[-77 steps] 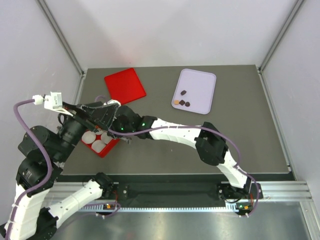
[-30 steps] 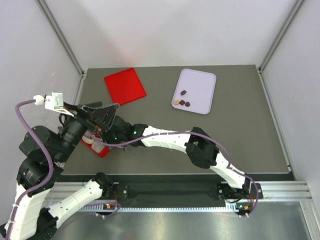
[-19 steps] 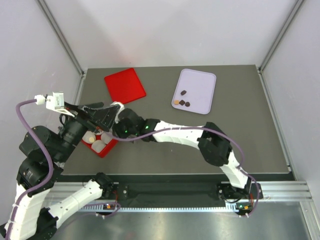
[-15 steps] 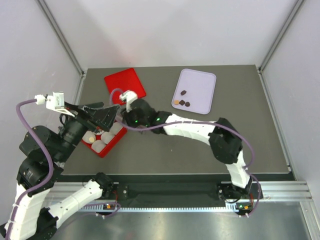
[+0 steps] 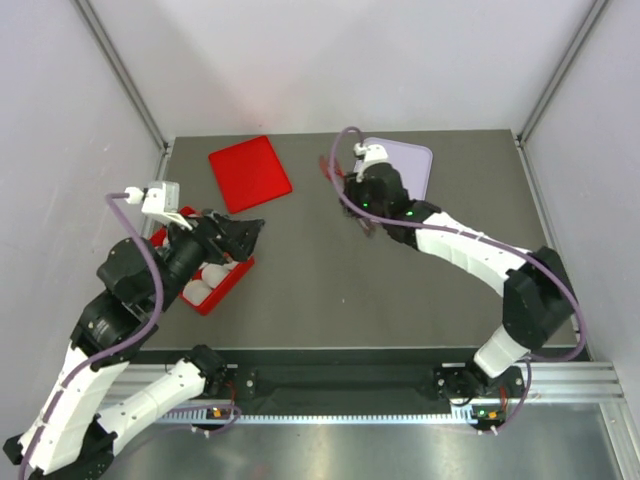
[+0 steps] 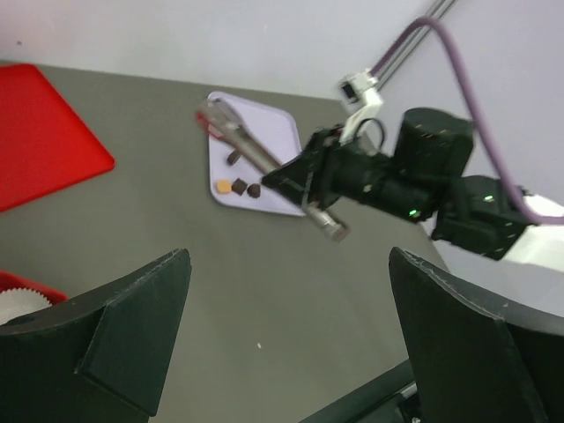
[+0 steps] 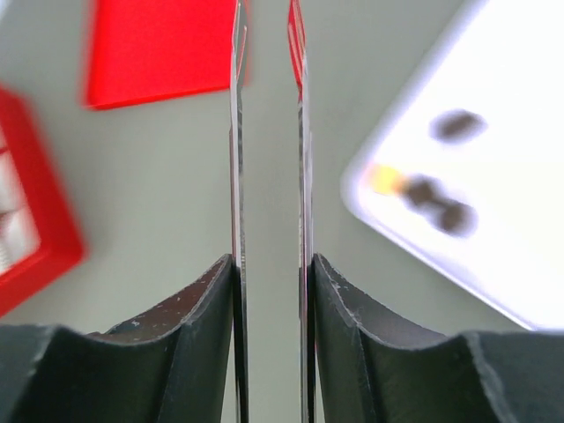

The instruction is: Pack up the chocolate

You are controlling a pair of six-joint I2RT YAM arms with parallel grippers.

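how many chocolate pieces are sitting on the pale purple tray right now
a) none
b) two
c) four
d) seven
C: the right wrist view shows four chocolate pieces on the tray, three dark and one tan, and the left wrist view shows the same count.

The middle and lower right of the bench (image 5: 330, 295) lie open to pass, but the red lid (image 5: 249, 172) at upper left, the red box (image 5: 226, 283) under the left arm (image 5: 130, 290) at left, and the right gripper (image 7: 264, 13) hanging over the tray's (image 5: 412, 180) left edge by the chocolate (image 6: 240, 186) stand in the way.
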